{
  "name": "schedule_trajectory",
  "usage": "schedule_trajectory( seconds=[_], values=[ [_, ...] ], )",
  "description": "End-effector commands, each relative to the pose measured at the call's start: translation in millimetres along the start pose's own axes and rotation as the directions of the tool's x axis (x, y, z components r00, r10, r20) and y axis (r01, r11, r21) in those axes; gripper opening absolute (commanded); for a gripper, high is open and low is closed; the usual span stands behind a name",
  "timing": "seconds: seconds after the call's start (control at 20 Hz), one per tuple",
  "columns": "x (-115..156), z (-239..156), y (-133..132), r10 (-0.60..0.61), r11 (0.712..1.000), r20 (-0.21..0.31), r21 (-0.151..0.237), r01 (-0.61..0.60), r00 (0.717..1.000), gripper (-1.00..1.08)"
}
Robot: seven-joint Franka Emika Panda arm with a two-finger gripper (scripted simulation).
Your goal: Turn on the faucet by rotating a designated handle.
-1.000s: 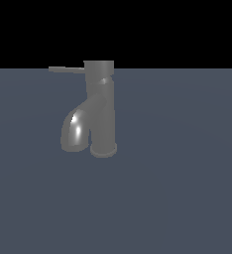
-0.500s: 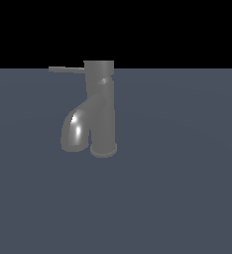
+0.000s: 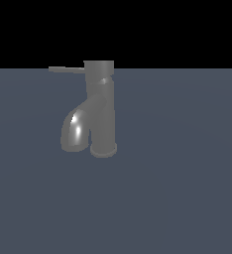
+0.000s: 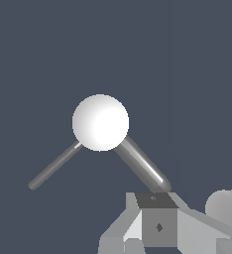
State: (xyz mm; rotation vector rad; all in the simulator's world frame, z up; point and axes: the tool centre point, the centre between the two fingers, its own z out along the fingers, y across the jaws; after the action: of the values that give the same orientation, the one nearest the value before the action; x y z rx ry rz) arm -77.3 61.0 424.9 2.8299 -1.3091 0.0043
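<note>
The handle is projecting horizontally from the top cap of the faucet, pointing toward the exterior view's left. The faucet is standing upright on the dark blue-grey desk, its flared base resting flat on the surface and its thick curved spout bending down on the same side as the handle. In the wrist view, looking down from above, the cap is showing as a bright white disc, with the slim handle and the thicker spout angling away from it. The hand is sitting above the spout's end, holding nothing visible; its opening cannot be told.
</note>
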Motion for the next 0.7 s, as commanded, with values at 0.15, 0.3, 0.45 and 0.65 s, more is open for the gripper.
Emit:
schedule_trajectory(
  seconds=[0.15, 0.3, 0.45, 0.65],
  values=[
    [3.5, 14.6, -25.6, 0.119, 0.993, 0.001, 0.003, -0.119, 0.993, -1.0],
    [4.9, 23.2, -39.4, 0.183, 0.983, 0.002, 0.004, -0.183, 0.983, -1.0],
    [5.9, 32.4, -53.1, 0.246, 0.969, 0.003, 0.005, -0.246, 0.969, -1.0],
    [6.7, 45.4, -71.1, 0.328, 0.945, 0.005, 0.006, -0.328, 0.945, -1.0]
  ],
)
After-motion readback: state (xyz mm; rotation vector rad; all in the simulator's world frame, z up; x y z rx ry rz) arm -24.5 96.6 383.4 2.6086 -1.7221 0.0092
